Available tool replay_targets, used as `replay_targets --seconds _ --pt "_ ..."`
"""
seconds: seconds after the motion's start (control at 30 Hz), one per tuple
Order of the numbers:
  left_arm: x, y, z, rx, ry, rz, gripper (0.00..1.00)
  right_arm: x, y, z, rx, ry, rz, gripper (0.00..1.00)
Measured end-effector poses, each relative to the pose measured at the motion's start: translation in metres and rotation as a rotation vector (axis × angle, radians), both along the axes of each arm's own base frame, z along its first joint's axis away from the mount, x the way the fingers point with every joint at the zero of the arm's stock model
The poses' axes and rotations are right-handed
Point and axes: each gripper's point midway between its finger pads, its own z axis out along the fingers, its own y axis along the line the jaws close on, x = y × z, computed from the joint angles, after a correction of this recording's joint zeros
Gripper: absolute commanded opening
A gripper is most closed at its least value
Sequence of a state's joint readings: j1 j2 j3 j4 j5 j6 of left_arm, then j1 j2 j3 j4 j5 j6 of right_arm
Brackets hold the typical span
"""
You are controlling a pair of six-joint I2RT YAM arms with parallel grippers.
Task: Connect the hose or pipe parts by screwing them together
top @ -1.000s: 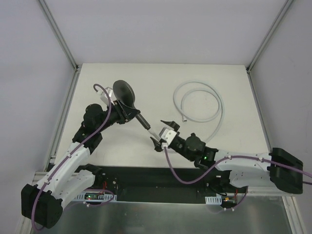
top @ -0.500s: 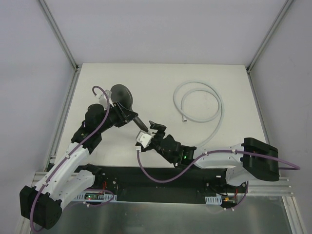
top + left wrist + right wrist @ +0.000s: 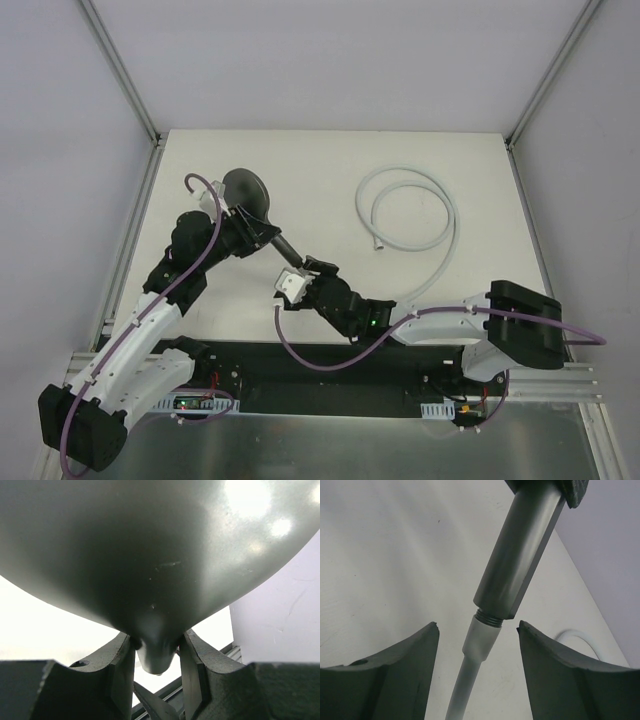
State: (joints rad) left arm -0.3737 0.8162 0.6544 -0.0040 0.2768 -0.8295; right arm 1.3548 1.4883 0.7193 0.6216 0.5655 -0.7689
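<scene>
Hose fitting (image 3: 482,636) meets the threaded handle end of the shower head (image 3: 520,555), held over the table (image 3: 330,160). Threads show, so screwing appears unfinished. Left gripper (image 3: 157,641) clamps the head's neck. Right gripper (image 3: 477,626): jaws apart, flanking the fitting. Next: grip fitting, rotate.

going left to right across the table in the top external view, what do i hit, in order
shower head → right gripper → coiled hose

Left tool (image 3: 157,666) clamped, right tool (image 3: 478,630) standing agape.
</scene>
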Motion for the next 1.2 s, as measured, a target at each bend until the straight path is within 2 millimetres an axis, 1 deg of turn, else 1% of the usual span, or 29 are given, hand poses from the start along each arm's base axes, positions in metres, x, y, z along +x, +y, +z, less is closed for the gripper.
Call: replay_targets --seconds 0.03,0.1,0.13,0.17,0.2,0.23,0.3,0.33,0.43,0.53,0.6,0.77,0.93,1.07,1.13,1.17,1.2 --pt "0.000 0.000 0.000 0.001 0.003 0.000 0.00 0.000 0.000 -0.002 -0.003 0.003 -0.001 0.59" --pt "-0.002 0.001 -0.001 0.002 0.008 0.000 0.00 0.001 0.001 -0.005 -0.012 0.008 -0.008 0.54" --pt "-0.003 0.001 -0.001 0.001 0.010 0.000 0.00 0.001 0.002 -0.006 -0.012 0.010 -0.010 0.45" --pt "-0.003 0.001 0.000 -0.002 0.014 0.002 0.00 0.001 0.003 -0.006 -0.011 0.012 -0.012 0.40" --pt "-0.004 0.001 0.000 -0.006 0.017 0.003 0.00 0.002 0.004 -0.005 -0.008 0.014 -0.015 0.32" --pt "-0.005 0.001 0.002 -0.012 0.020 0.005 0.00 0.003 0.005 -0.004 -0.003 0.016 -0.021 0.20" --pt "-0.007 0.002 0.002 -0.016 0.029 0.010 0.00 0.005 0.004 -0.001 0.013 0.022 -0.042 0.10" --pt "-0.008 0.003 0.002 -0.026 0.039 0.017 0.00 0.009 0.002 0.000 0.032 0.030 -0.066 0.01" --pt "-0.009 0.005 0.005 -0.032 0.035 0.028 0.00 0.015 0.001 0.002 0.074 0.059 -0.080 0.01" --pt "-0.010 0.004 0.007 -0.037 0.026 0.020 0.00 0.015 -0.001 0.004 0.124 0.110 -0.039 0.01" --pt "-0.011 -0.001 0.010 -0.057 -0.006 -0.008 0.00 0.017 -0.005 0.007 0.176 0.164 0.005 0.01" --pt "-0.013 -0.014 0.016 -0.114 -0.148 -0.106 0.00 0.019 -0.017 0.010 0.311 0.331 0.150 0.00" --pt "-0.021 -0.023 0.017 -0.148 -0.290 -0.191 0.00 0.011 -0.024 0.010 0.408 0.489 0.290 0.01" --pt "-0.030 -0.028 0.025 -0.185 -0.418 -0.254 0.00 0.003 -0.027 0.017 0.513 0.608 0.412 0.01" --pt "-0.032 -0.030 0.029 -0.190 -0.461 -0.278 0.00 0.002 -0.028 0.020 0.555 0.658 0.458 0.07" --pt "-0.033 -0.032 0.031 -0.192 -0.477 -0.288 0.00 0.001 -0.028 0.022 0.577 0.680 0.480 0.14" --pt "-0.033 -0.032 0.032 -0.194 -0.486 -0.295 0.00 0.000 -0.029 0.024 0.594 0.696 0.498 0.29"
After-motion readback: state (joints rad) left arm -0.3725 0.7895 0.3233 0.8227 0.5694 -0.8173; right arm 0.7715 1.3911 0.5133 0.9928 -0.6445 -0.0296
